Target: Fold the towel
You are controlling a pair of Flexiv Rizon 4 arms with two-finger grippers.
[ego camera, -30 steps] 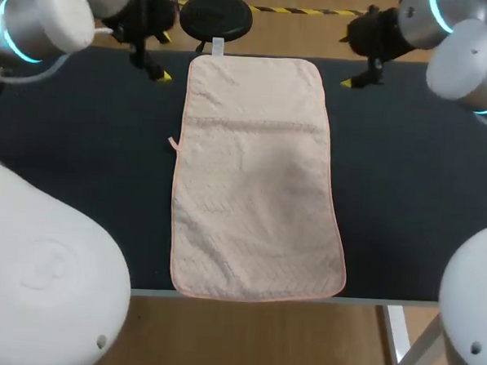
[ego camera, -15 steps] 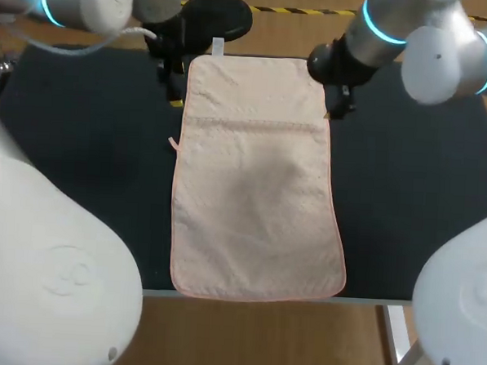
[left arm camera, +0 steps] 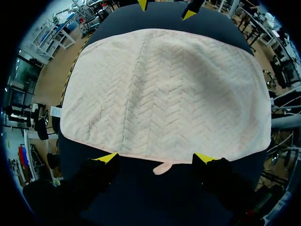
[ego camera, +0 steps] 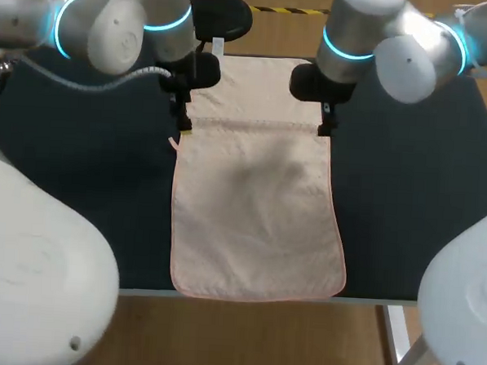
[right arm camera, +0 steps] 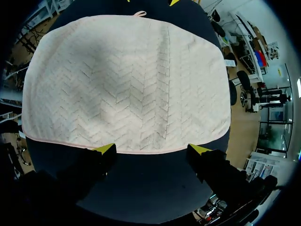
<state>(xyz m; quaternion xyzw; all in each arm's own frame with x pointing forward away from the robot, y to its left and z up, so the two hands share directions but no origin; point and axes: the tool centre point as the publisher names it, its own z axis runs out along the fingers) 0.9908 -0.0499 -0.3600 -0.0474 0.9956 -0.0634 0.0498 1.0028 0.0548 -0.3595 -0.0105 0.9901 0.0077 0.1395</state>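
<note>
Across the middle of the dark table (ego camera: 81,166) the pink towel (ego camera: 255,191) lies flat, its long sides running from 12 to 6 o'clock, its near end at the table's 6 o'clock edge. The left gripper (left arm camera: 155,158) is at the towel's 10 o'clock edge, fingers apart, a small loop (left arm camera: 163,167) between them. The right gripper (right arm camera: 151,149) is at the 2 o'clock edge, fingers also apart, tips by the hem. Whether either touches the cloth I cannot tell.
</note>
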